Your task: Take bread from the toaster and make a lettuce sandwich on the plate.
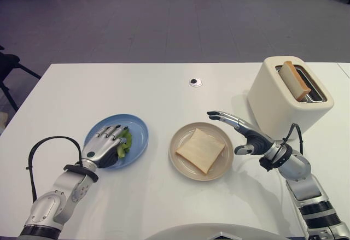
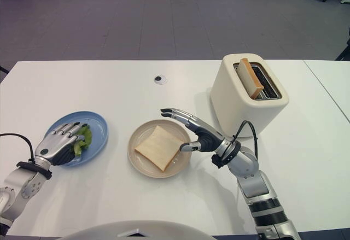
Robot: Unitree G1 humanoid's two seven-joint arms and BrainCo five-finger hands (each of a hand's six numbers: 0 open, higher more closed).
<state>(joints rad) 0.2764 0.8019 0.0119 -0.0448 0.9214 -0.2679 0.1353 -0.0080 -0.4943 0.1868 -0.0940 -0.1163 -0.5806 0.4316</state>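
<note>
Bread slice lies flat on the beige plate in the lower middle of the frame, on the white table. A second slice stands upright in the near slot of the toaster at the right, its top well clear of the slot.

Right hand hangs between plate and toaster, just beside the plate's right rim. Its fingers are stretched out, pointing to the upper left, and hold nothing.

At lower left the left hand lies palm down in the blue plate. Its fingers lie over the lettuce but are not closed on it. The green leaves show at the hand's right side and rest on the plate.

A small round black disc sits on the table in the upper middle.
</note>
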